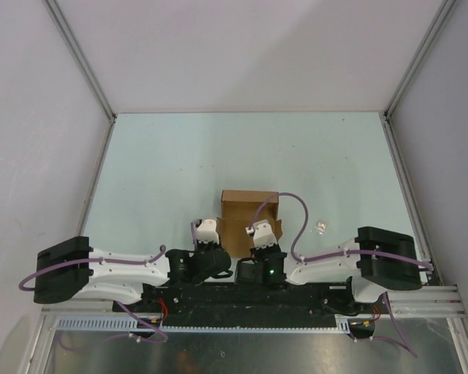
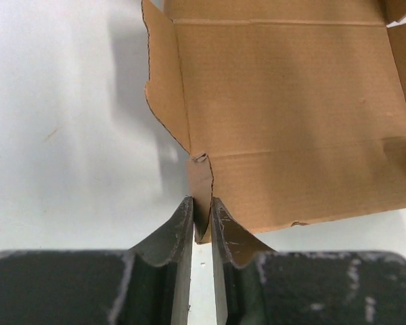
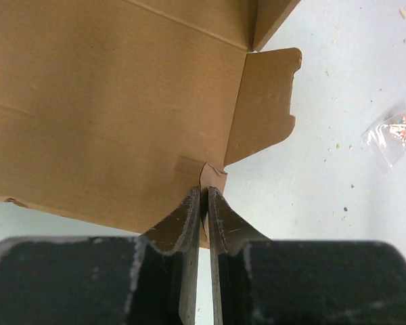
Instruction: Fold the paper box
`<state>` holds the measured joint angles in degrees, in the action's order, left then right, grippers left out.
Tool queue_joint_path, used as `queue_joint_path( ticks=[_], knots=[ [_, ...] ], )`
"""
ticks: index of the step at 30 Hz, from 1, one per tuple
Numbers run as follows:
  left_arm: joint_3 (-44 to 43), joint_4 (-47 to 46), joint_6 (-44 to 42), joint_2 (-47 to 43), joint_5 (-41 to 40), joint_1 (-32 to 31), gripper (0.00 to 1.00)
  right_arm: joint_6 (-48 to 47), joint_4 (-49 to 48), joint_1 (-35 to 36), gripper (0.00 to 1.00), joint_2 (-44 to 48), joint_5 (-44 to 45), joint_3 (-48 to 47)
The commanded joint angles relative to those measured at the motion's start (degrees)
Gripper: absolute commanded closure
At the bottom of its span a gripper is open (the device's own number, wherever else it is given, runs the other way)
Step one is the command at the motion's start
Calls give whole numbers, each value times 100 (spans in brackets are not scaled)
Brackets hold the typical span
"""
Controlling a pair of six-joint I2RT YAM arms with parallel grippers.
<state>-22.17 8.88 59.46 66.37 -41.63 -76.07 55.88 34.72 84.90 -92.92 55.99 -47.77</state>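
The left arm [image 1: 117,269] and the right arm [image 1: 327,265] are folded low beside their bases, with forearms turned inward and wrists set near each other at the middle. The left gripper [image 2: 201,206] is pinched narrowly on a corner tab of the paper box [image 2: 291,101]. The right gripper [image 3: 204,196] is clamped likewise on the opposite corner tab.

Bright, diffuse lighting throughout; the paper box [image 2: 291,115] casts a soft grey shadow on the worktop [image 2: 47,169] toward 9 o'clock; cardboard texture sharp.
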Motion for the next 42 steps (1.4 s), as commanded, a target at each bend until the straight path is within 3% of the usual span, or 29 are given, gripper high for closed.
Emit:
queue_joint_path(
  ticks=[1, 7, 19, 29, 42],
  knots=[
    [-50, -484, 48, -36, 120, -57, 81, 240, -1413, -105, 88, 696, -175, 434],
    [-59, -493, -31, 16, 146, -57, 81, 38, -2319, -413, 86, 1416, -668, 1207],
    [-665, -414, -910, 1115, 348, -136, 81, -77, -2874, -642, 85, 1830, -1002, 1727],
    [-1341, 296, -1244, 1879, -29, -347, 80, -200, -3305, -773, 82, 2384, -1265, 2184],
    [-2273, 1616, -1077, 2916, -750, -689, 79, -244, -3428, -1046, 75, 3272, -1485, 2729]
  ],
)
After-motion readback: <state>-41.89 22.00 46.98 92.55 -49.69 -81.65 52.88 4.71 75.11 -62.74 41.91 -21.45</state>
